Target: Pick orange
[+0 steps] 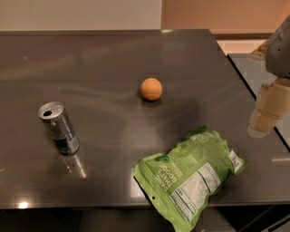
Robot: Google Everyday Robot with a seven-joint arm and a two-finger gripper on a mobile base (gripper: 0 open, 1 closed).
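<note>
The claw (265,113) hangs over the tabletop's (104,63) right edge, wide open. It is well apart from the orange (151,89), the drink can (59,128) and the green snack bag (192,174).

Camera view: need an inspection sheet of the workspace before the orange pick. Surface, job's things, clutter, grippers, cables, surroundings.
Surface: dark glossy rectangular tabletop, reflective, bearing three things.
Job's things: small round matte orange fruit, near the centre, nothing touching it.
Clutter: silver opened drink can, upright at left; green printed snack bag, lying flat at front right, one corner past the front edge.
Grippers: pale beige end effector at the right edge of the view, well apart from the orange fruit.
Cables: nothing seen.
Surroundings: pale wall behind; second grey surface to the right.
</note>
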